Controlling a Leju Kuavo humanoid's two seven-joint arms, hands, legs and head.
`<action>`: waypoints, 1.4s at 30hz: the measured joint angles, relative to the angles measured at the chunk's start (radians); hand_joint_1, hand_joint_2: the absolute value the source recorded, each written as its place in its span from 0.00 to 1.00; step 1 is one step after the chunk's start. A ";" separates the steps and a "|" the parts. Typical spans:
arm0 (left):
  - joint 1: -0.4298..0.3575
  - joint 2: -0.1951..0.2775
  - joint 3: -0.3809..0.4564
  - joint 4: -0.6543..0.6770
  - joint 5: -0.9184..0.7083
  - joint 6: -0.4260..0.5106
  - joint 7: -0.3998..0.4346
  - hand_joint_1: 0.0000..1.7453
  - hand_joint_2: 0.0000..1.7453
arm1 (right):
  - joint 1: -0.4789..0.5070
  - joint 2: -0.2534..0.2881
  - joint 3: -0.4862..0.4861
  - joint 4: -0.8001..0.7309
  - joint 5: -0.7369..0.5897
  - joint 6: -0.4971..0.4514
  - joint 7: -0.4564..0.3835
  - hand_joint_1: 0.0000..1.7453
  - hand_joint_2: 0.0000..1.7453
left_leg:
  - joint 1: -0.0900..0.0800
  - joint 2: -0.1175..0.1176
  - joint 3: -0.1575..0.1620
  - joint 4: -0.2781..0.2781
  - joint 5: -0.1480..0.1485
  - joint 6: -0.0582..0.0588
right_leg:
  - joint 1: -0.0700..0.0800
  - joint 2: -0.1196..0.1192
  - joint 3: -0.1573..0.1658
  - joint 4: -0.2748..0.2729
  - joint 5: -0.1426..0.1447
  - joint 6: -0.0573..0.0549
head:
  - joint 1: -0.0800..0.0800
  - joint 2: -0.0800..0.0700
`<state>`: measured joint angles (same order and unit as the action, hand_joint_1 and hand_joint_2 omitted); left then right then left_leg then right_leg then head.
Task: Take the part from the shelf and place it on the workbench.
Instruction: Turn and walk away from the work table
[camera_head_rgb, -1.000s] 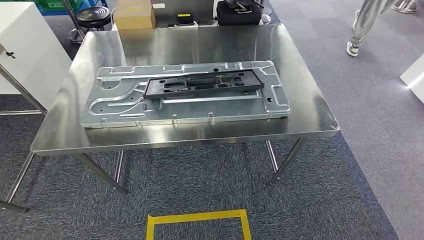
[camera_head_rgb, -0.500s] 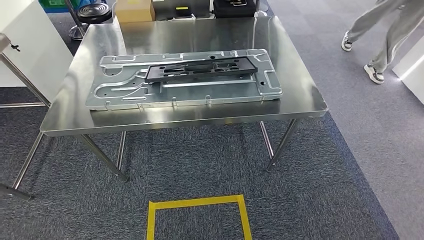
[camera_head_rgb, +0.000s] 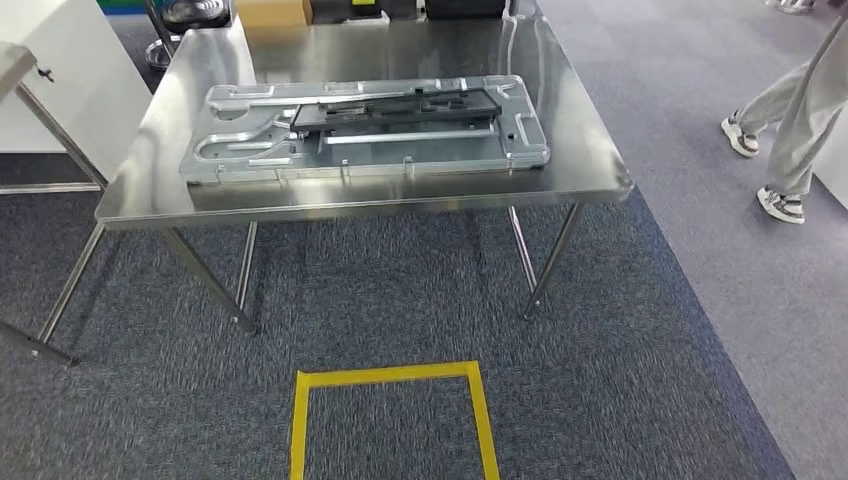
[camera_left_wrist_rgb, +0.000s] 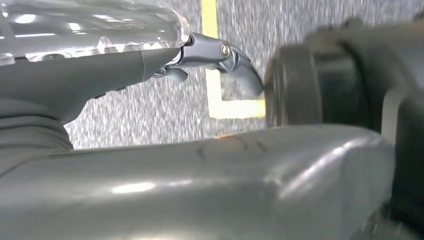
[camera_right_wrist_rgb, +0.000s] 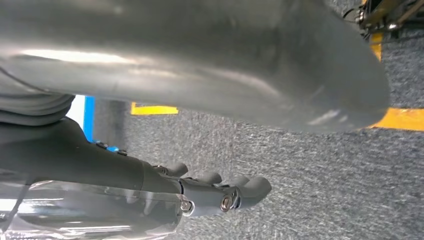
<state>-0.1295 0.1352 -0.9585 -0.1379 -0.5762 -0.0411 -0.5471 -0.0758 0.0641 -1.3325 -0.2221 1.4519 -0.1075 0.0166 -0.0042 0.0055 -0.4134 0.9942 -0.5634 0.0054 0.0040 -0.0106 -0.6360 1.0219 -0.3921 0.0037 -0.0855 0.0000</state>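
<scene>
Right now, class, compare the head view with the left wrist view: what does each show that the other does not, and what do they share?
Head view: a steel table carrying a large metal panel with a black part lying on it, and a person's legs on the right. Left wrist view: the robot's left hand close up, above the floor, with nothing seen in it. Both: the grey carpet and the yellow tape marking on it.

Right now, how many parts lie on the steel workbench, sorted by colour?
Silver: 1, the large stamped metal panel.
Black: 1, the long black part lying on top of that panel.
Total: 2 on the workbench.
</scene>
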 joint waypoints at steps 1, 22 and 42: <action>0.001 0.000 -0.002 0.000 0.000 0.000 -0.001 0.00 0.00 | 0.002 0.000 0.000 0.000 0.000 0.000 -0.005 0.00 0.00 | -0.001 0.000 -0.001 -0.014 0.000 0.009 | 0.000 -0.001 -0.003 -0.001 0.011 0.006 | 0.000 0.000; -0.006 -0.010 -0.037 -0.001 0.002 -0.004 0.008 0.00 0.00 | 0.000 -0.005 0.005 0.003 -0.004 0.020 -0.019 0.00 0.00 | 0.001 0.002 -0.243 0.123 0.049 -0.010 | -0.010 0.000 0.168 -0.065 -0.106 -0.022 | 0.000 0.000; 0.001 -0.031 -0.038 -0.001 0.001 0.027 0.044 0.00 0.00 | 0.007 -0.016 0.014 0.006 -0.021 0.090 -0.026 0.00 0.25 | 0.005 0.009 -0.077 -0.009 0.055 0.039 | -0.015 0.006 -0.070 0.270 -0.186 0.044 | 0.000 0.000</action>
<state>-0.1283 0.1039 -0.9961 -0.1391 -0.5756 -0.0137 -0.5036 -0.0685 0.0477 -1.3184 -0.2164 1.4310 -0.0175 -0.0091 0.0006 0.0142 -0.4902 0.9855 -0.5088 0.0445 -0.0109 -0.0051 -0.7062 1.2921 -0.5784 0.0479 -0.0854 0.0000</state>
